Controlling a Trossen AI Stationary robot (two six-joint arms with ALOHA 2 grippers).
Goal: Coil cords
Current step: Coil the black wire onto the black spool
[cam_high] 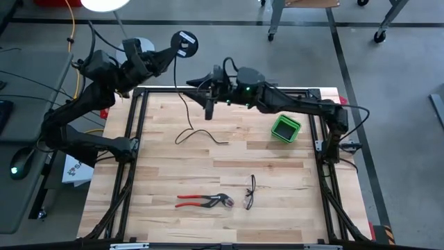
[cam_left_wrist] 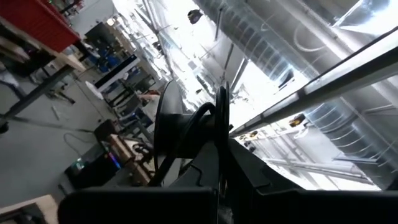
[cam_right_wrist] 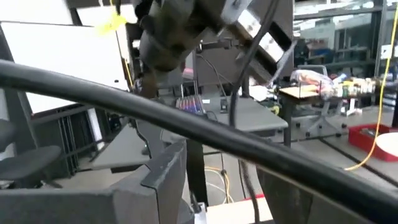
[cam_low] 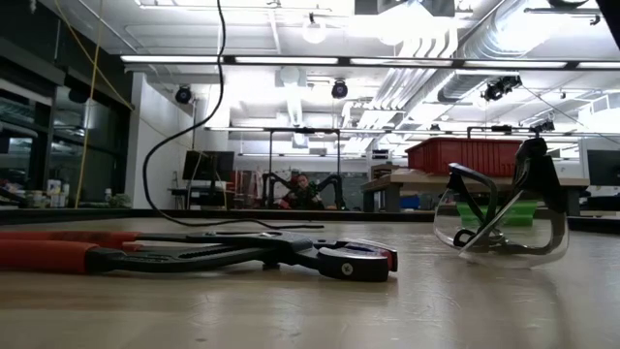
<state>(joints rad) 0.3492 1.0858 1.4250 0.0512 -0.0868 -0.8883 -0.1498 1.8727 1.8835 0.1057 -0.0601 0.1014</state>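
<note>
The black reel (cam_high: 184, 43), with a pale centre mark, is held up beyond the table's far left corner by my left gripper (cam_high: 168, 57). In the left wrist view the reel shows edge-on (cam_left_wrist: 186, 121), with cord wound between its two discs. The thin black cord (cam_high: 184, 104) hangs from the reel. Its loose end lies in a loop on the wood (cam_high: 201, 135), and it also shows in the low view (cam_low: 221, 68). My right gripper (cam_high: 203, 96) is open at the far edge, just right of the hanging cord and apart from it. My left gripper holds the reel at its lower left rim (cam_high: 176, 50), and the fingers come at it slanting up from the table's left. In the left wrist view the fingers (cam_left_wrist: 217, 180) meet the reel's discs edge-on; the exact contact is hidden by the gripper. The reel is lifted clear, with the cord hanging slack.
Red-handled pliers (cam_high: 202, 201) and clear safety glasses (cam_high: 250, 193) lie near the front edge; both show close in the low view, the pliers (cam_low: 194, 254) and the glasses (cam_low: 499, 228). A green bin (cam_high: 286, 128) stands at the far right. A black frame (cam_high: 139, 125) borders the table.
</note>
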